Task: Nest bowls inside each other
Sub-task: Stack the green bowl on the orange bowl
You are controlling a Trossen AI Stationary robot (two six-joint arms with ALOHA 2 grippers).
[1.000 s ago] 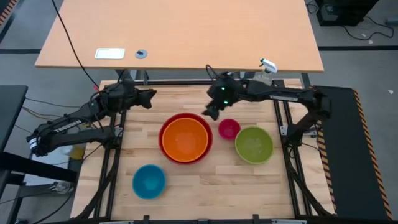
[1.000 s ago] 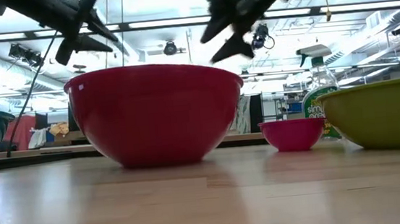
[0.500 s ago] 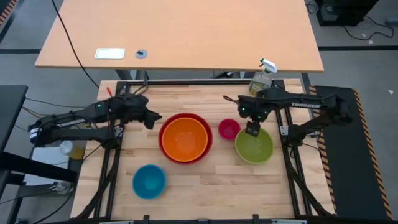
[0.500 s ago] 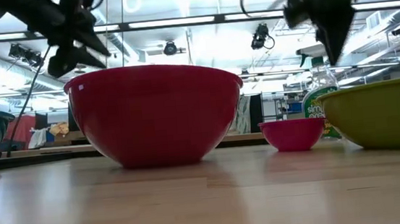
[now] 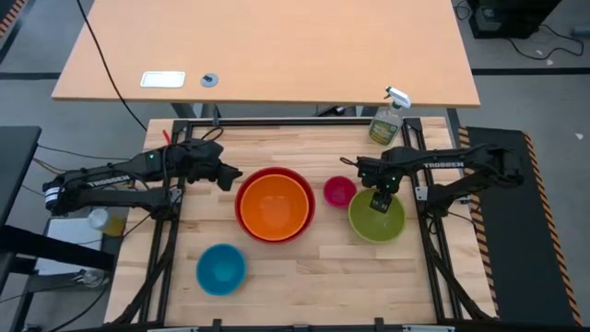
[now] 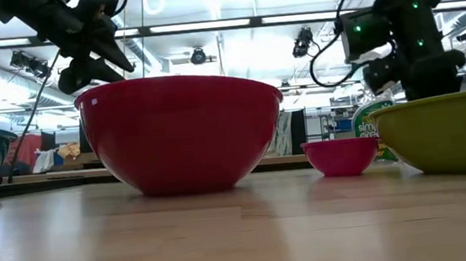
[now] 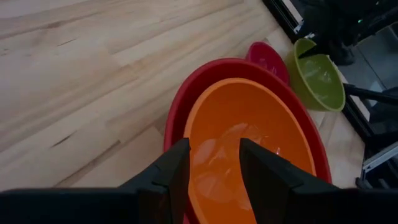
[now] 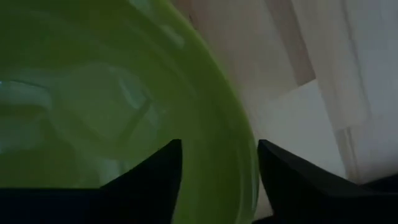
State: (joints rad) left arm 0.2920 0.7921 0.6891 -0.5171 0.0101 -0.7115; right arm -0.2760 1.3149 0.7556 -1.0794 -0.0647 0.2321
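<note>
The orange bowl sits nested in the red bowl at mid-table. The small pink bowl stands just to their right, and the lime green bowl stands beyond it. The blue bowl rests alone at the near left. My right gripper points down, open, at the green bowl's far rim. One finger stands inside the rim and one outside; I see no touch. My left gripper hovers open by the red bowl's far-left rim, slanting down toward the orange bowl.
A clear spray bottle stands at the table's far right corner, behind my right arm. Black frame rails run along the table's left and right sides. Bare wood lies along the near edge to the right of the blue bowl.
My right gripper has swung from above the red bowl's far side toward the table's right edge. It has sunk and tipped to point down over the green bowl's far rim. My left gripper has come nearer and lower toward the red bowl's rim and tipped downward. No bowl has moved.
</note>
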